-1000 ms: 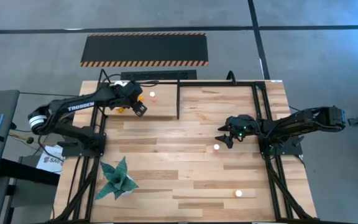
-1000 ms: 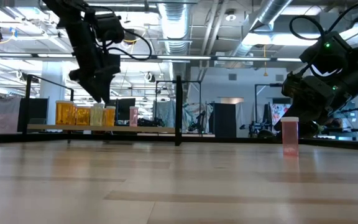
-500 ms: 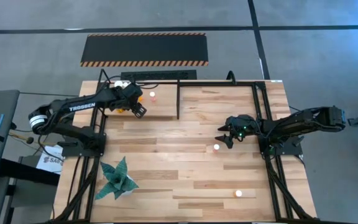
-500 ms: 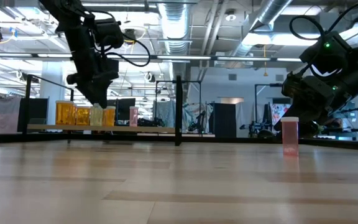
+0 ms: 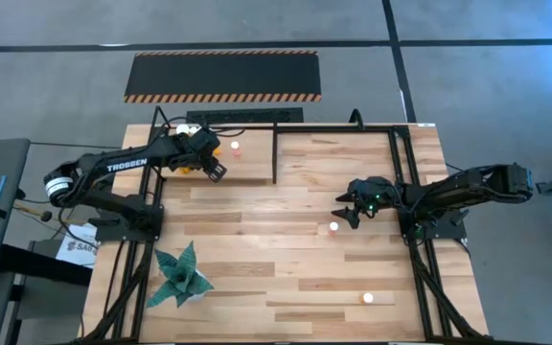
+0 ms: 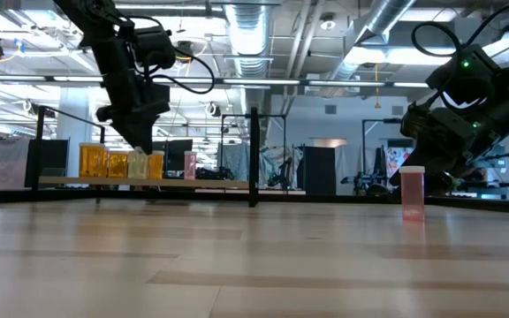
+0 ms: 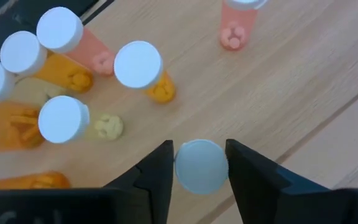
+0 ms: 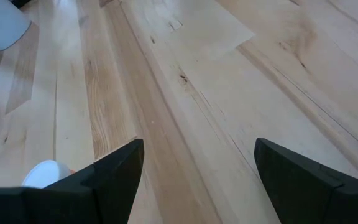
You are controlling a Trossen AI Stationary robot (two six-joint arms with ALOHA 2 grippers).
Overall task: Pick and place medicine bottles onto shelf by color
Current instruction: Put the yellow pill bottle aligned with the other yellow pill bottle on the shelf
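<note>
Several medicine bottles [image 7: 138,65] with white caps and orange, pale or pink bodies stand on the shelf [image 5: 247,171] at the table's far left. My left gripper [image 7: 199,149] is above the shelf's left part, shut on the cap of a pale bottle [image 6: 137,165] in that row. Its body is hidden under its cap in the left wrist view. My right gripper [image 5: 345,213] hangs open right of the table's middle. A pink bottle [image 5: 333,227] stands on the table just on its near side. Another bottle [image 5: 368,298] stands near the front edge. My left gripper pinches the round white cap [image 7: 184,169] of the pale bottle between its two fingers, one on each side of the rim. The fingers slant steeply down from above. The bottle stands upright on the shelf board [image 6: 193,183] among the orange ones.
Black frame rails [image 5: 276,153] run around the table, and a post stands at the shelf's right end. A green folded plant [image 5: 180,275] sits at the near left. A black hazard-striped panel [image 5: 223,77] lies beyond the far edge. Bare wood stretches across the middle.
</note>
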